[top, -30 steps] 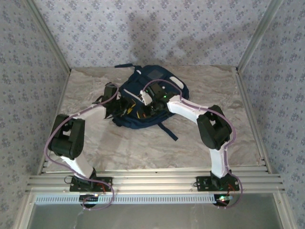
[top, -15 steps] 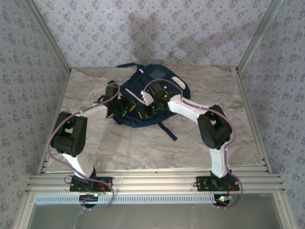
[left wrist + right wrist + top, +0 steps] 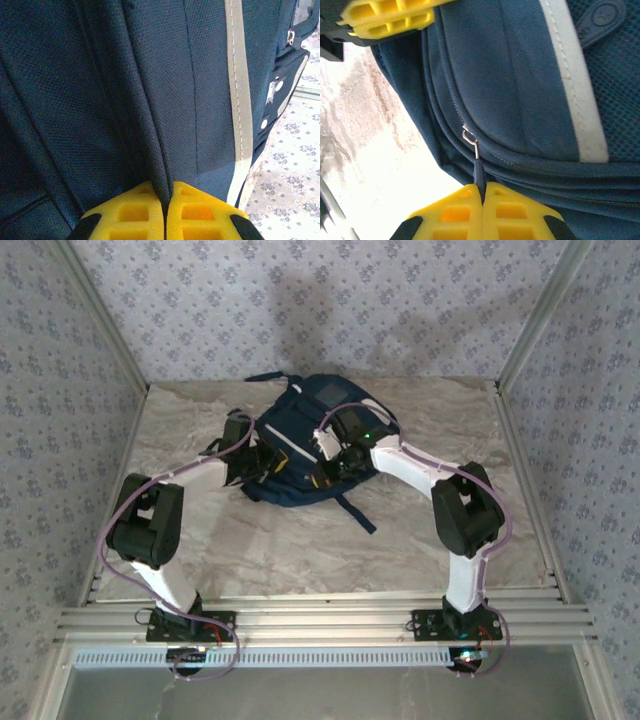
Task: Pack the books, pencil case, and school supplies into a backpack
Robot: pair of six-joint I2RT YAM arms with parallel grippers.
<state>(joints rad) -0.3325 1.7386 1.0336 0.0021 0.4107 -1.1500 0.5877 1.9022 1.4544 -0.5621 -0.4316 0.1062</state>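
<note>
On table [image 3: 300, 540], backpack [image 3: 300, 425]; left arm [image 3: 185, 480], right arm [image 3: 415, 465] extended onto it.

The large navy-blue backpack [image 3: 300, 415] is a matt woven cloth with a fine, grainy weave. Its pale grey-white trim stripe [image 3: 239, 90] is a smoother stitched tape, and its small zip pull [image 3: 475, 150] is a shiny wire ring of metal on a dark matt tab. The yellow fingers [image 3: 197, 215] of the left gripper [image 3: 165, 197] and those of the right gripper [image 3: 483, 195] look like matt moulded plastic (ribbed into little square pockets), while the beige marble-patterned tabletop [image 3: 470, 420] looks smooth with a faint sheen, edged by ribbed silvery metal rails [image 3: 320, 618].
</note>
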